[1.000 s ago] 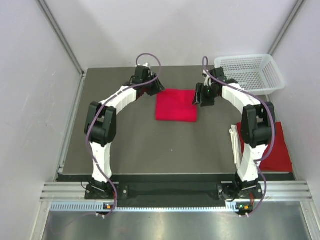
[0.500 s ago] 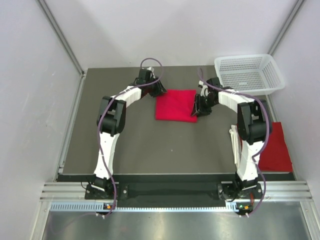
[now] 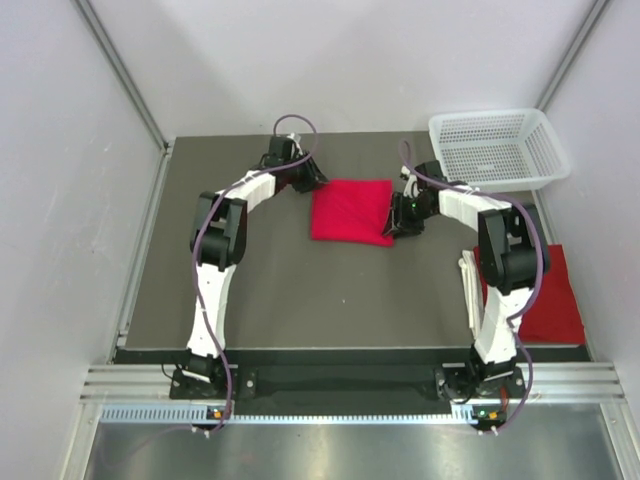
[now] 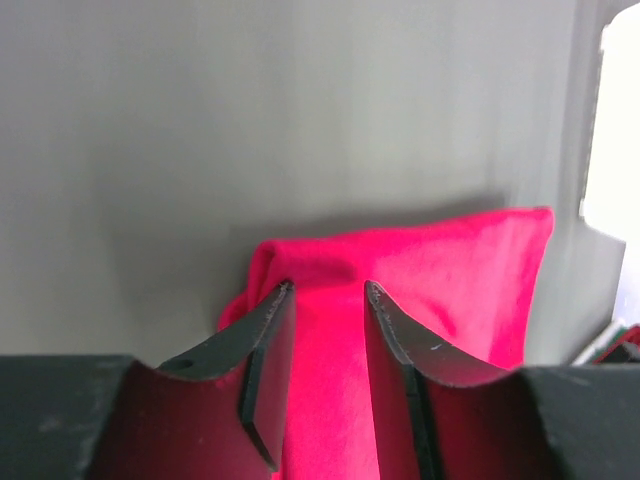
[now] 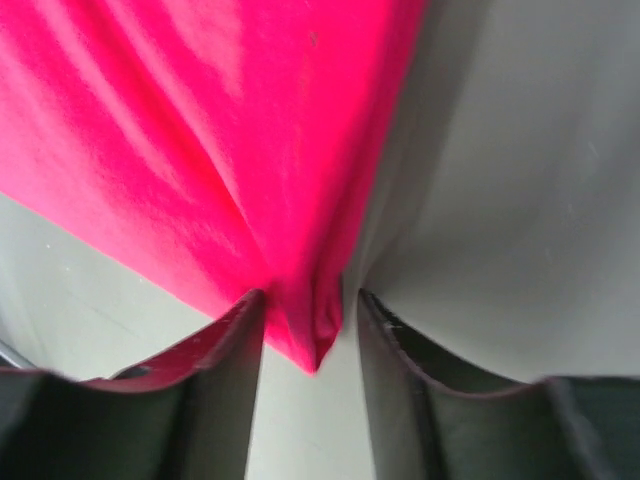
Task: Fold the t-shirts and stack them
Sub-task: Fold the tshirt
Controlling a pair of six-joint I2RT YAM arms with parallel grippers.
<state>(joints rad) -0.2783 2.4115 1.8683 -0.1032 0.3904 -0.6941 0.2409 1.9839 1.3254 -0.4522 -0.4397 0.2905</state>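
text: none legible | labels: none | brands: none | numbers: none | signs: none

Folded t-shirt: bright red cloth, matt, with a soft, faintly fuzzy nap and shallow creases, seen closest in the right wrist view. Second red t-shirt, at the table's right edge: the same matt cloth as far as the distant overhead view allows. Table: dark grey, smooth, matt surface with a dull sheen. Basket: white plastic mesh, slightly glossy. Left gripper and right gripper: black fingers, apparently hard plastic, smooth with a low sheen. Arm shells: glossy white plastic with black joints.
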